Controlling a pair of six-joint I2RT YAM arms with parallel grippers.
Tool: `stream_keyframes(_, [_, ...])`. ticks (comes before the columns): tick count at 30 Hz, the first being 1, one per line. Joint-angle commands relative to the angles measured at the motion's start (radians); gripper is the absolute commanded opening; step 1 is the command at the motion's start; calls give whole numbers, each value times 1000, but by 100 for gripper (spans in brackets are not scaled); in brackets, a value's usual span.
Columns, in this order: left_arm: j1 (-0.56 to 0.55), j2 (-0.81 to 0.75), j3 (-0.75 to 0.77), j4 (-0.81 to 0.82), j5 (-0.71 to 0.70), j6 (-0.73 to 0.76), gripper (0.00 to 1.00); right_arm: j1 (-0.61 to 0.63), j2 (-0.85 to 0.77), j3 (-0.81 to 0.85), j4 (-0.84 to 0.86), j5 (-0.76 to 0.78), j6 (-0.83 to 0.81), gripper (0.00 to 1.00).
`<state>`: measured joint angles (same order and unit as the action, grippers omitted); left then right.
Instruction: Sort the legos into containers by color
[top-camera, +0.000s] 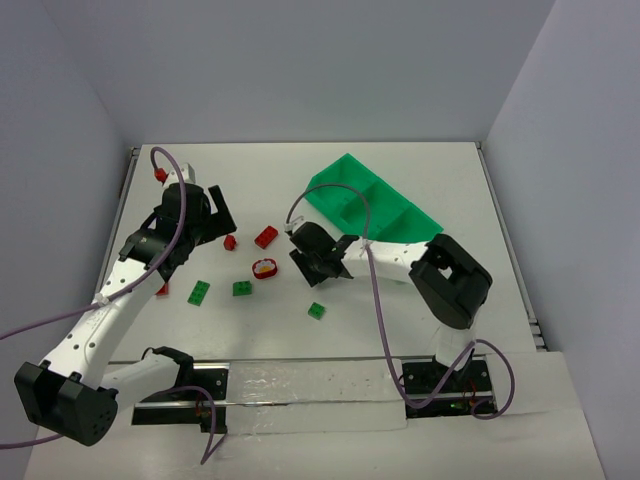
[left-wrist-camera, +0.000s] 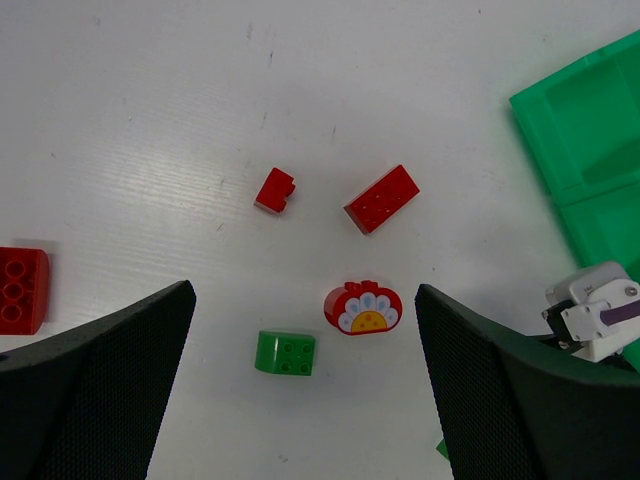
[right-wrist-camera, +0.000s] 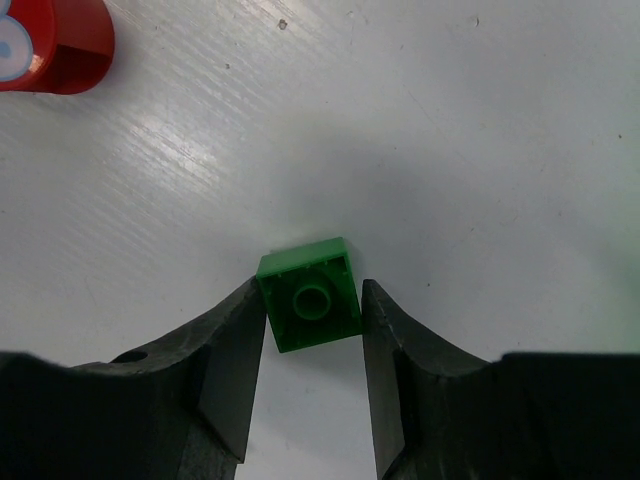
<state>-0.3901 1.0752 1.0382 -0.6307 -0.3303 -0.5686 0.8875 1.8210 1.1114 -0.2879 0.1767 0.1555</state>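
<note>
My right gripper (right-wrist-camera: 311, 292) is shut on a small green brick (right-wrist-camera: 308, 296), held tilted a little above the table with its hollow underside toward the camera. In the top view this gripper (top-camera: 318, 266) is left of the green three-compartment tray (top-camera: 352, 172). My left gripper (left-wrist-camera: 303, 296) is open and empty above the round red piece with a pale centre (left-wrist-camera: 363, 308) and a green brick (left-wrist-camera: 285, 353). A small red brick (left-wrist-camera: 274, 190) and a longer red brick (left-wrist-camera: 381, 198) lie beyond them. No purple brick shows.
More bricks lie on the table: green ones (top-camera: 198, 292), (top-camera: 243, 288), (top-camera: 316, 311), and red ones at the far left (top-camera: 160, 174) and beside my left arm (top-camera: 162, 289). The tray's compartments show no bricks. Walls enclose the table on three sides.
</note>
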Motion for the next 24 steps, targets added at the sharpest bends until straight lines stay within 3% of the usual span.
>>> stream_keyframes(1, [-4,-17,33,-4,-18,-4,99,-6,-94,26,32,50,11,39])
stream_keyframes(11, [-5,-3,45,-17,-27,-4,99,-225,-273,4,54,66,134,40])
stream_keyframes(20, [-5,-4,46,-19,-26,-3,99,-391,-155,86,21,124,136,44])
stream_keyframes(22, [-4,-4,46,-20,-27,-4,99,-408,-132,103,28,134,136,47])
stream_keyframes(23, [-4,-5,46,-20,-26,-5,99,-415,-120,111,29,140,138,54])
stream_keyframes(24, [-4,-6,45,-23,-27,-4,99,-422,-103,124,27,146,142,67])
